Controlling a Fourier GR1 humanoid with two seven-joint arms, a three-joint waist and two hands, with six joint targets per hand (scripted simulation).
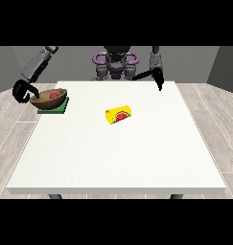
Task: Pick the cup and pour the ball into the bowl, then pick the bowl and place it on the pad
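Hand at the view's left [21, 90]: fingers curled round the rim of one brown bowl [47, 98], holding one red ball [53, 95], on one green pad [54, 106]. Hand at the view's right [158, 80]: finger state cannot be told. One yellow cup [118, 114] lies sideways mid-surface [118, 153].

A yellow cup [118, 115] lies on its side mid-table; a brown bowl [48, 98] on a green pad [54, 107] crowds the far corner at the view's left.

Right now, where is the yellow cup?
In the front view the yellow cup lies on its side near the middle of the white table, right of the bowl on its green pad.
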